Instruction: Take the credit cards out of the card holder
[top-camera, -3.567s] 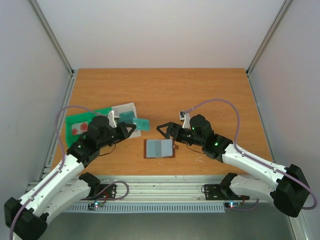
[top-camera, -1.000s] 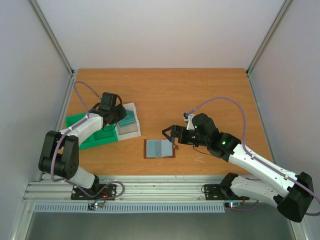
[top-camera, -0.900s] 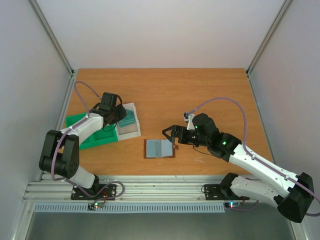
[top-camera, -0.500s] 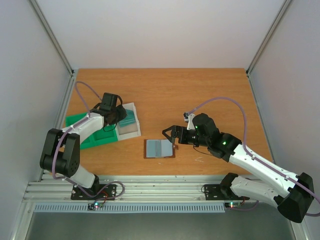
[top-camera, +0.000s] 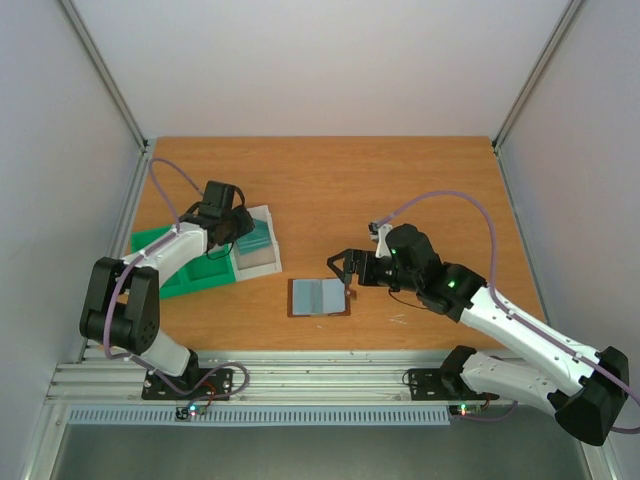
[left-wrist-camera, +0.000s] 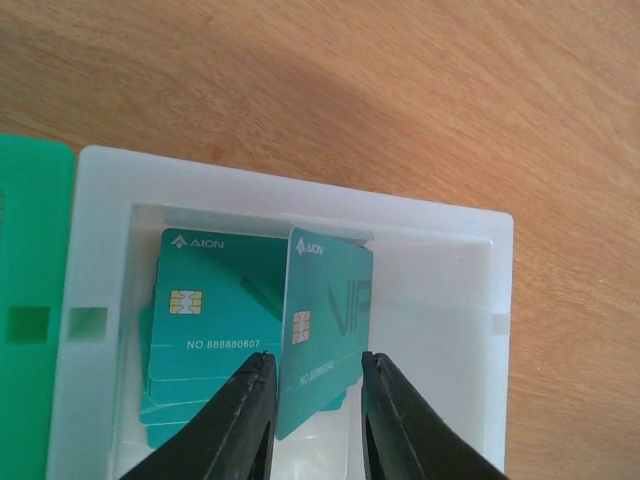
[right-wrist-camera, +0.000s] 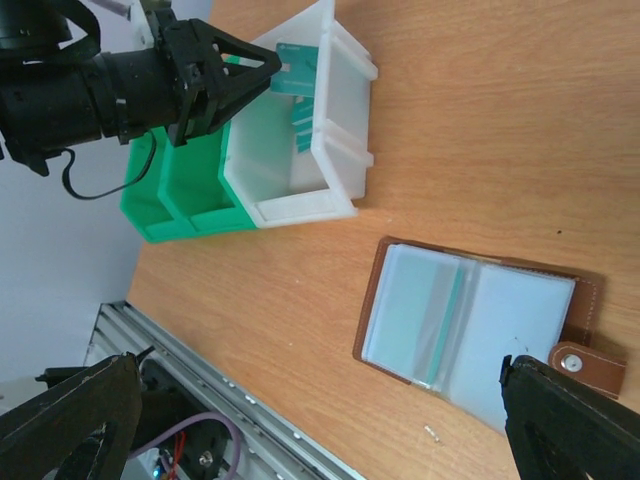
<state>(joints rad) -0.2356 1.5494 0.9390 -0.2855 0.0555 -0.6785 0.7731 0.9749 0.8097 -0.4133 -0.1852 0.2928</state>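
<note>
The brown card holder (top-camera: 320, 297) lies open on the table, grey-blue pockets up, snap tab (right-wrist-camera: 572, 362) at its right. A teal card edge (right-wrist-camera: 450, 315) shows in its middle pocket. I cannot make out a white card. My left gripper (left-wrist-camera: 317, 372) hangs over the clear tray compartment (left-wrist-camera: 430, 300), jaws a little apart. A teal credit card (left-wrist-camera: 328, 310) stands loose between them, leaning on several teal cards (left-wrist-camera: 205, 320) lying there. My right gripper (top-camera: 340, 268) is wide open and empty just above the holder's right edge.
The clear compartment (top-camera: 258, 248) joins a green tray (top-camera: 170, 260) at the table's left. My left arm (right-wrist-camera: 110, 90) reaches over it. The metal rail (top-camera: 320, 375) runs along the near edge.
3.6 s ago my left gripper was beside the card holder with a teal card; it now sits over the clear compartment. Over the last second both grippers shifted slightly.
</note>
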